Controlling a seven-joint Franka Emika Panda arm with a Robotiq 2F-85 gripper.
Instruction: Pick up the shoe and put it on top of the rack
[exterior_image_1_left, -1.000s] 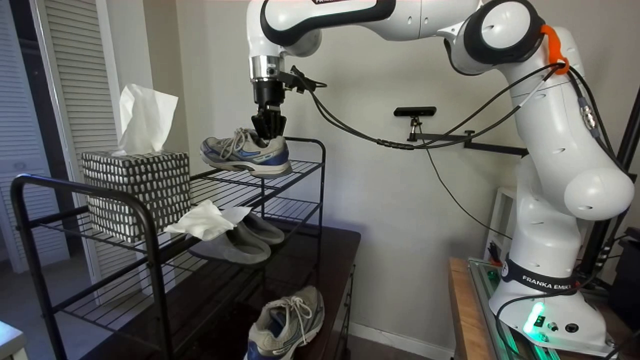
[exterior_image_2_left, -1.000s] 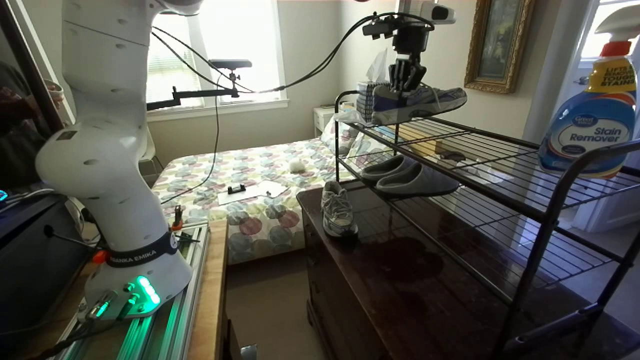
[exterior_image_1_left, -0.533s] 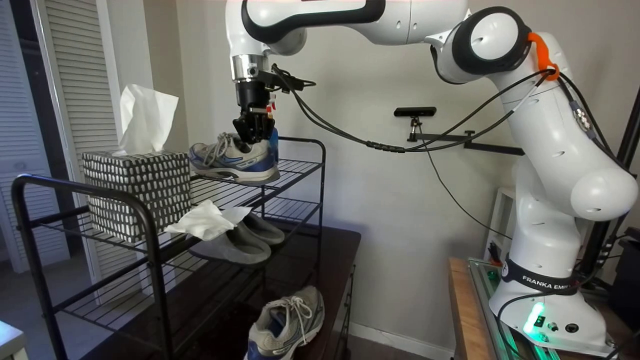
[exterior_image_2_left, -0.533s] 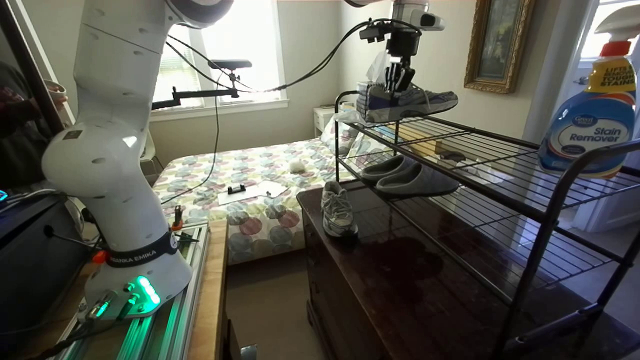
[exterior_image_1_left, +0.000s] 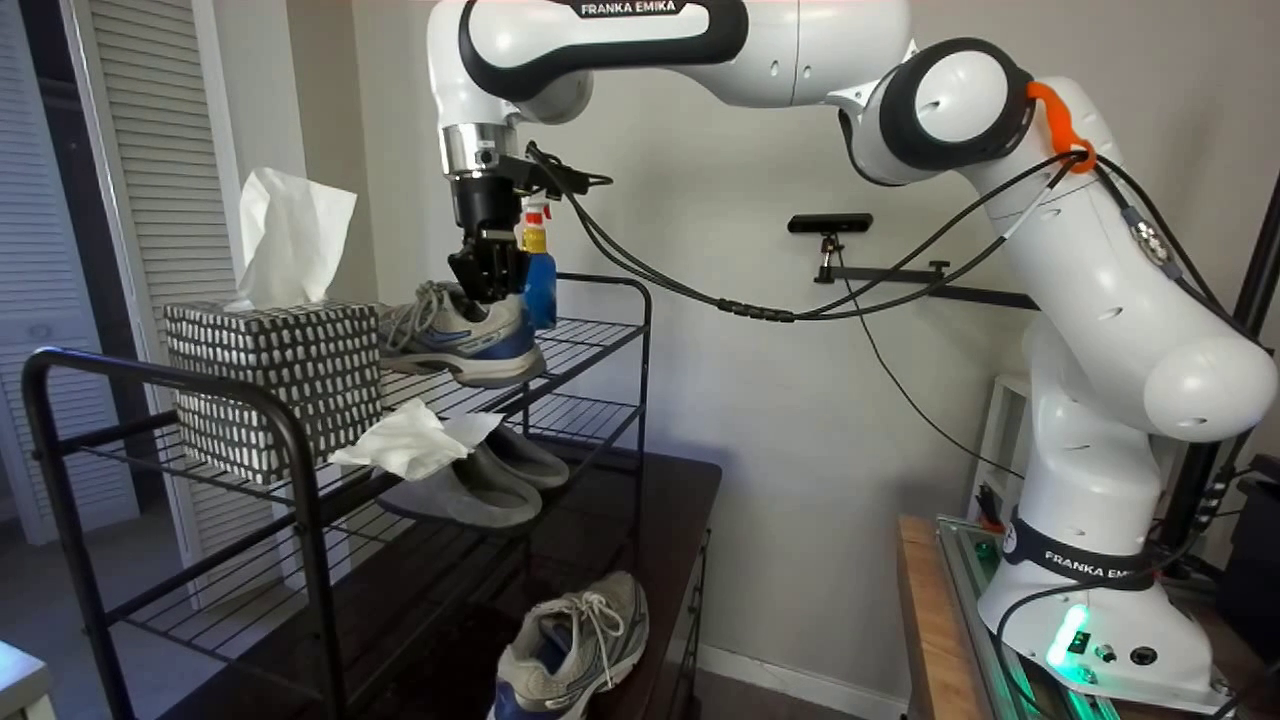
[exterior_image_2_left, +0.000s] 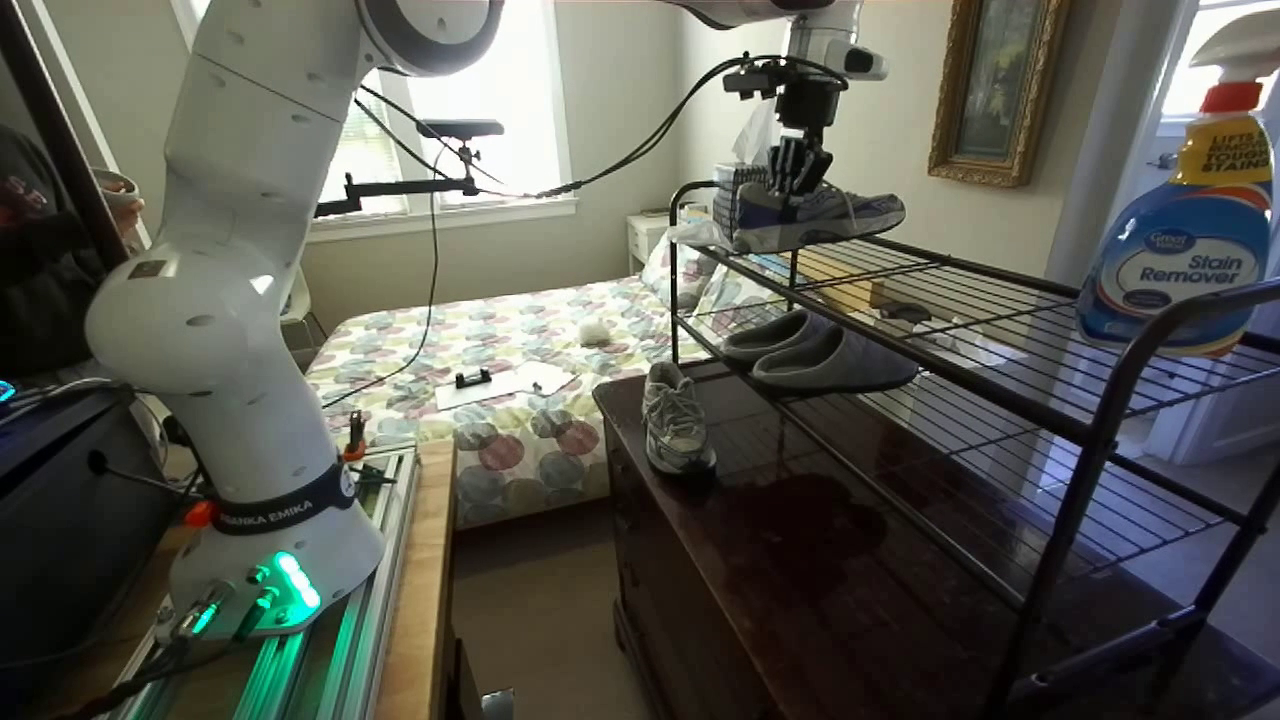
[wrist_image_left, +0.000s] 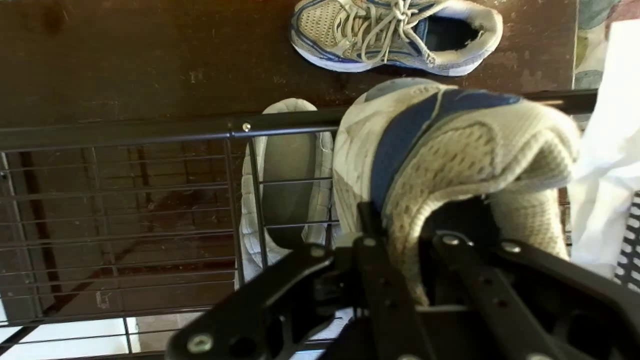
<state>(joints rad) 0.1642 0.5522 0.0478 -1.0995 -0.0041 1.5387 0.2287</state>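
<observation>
The shoe (exterior_image_1_left: 470, 345) was located over the top shelf of the rack (exterior_image_1_left: 150, 372), just beside the tissue box (exterior_image_1_left: 275, 390), with its toe directed away from the arm (exterior_image_1_left: 1110, 310); contact between sole and wires could not be determined. The shoe lay below the gripper (exterior_image_1_left: 493, 292), whose fingers (wrist_image_left: 384, 285), narrowly parted, pinched the collar wall: in the wrist view, one lay inside the shoe and one outside. The wrist (exterior_image_1_left: 475, 150) pointed downward, and the forearm (exterior_image_1_left: 770, 60) extended nearly level from the raised elbow (exterior_image_1_left: 960, 100).
</observation>
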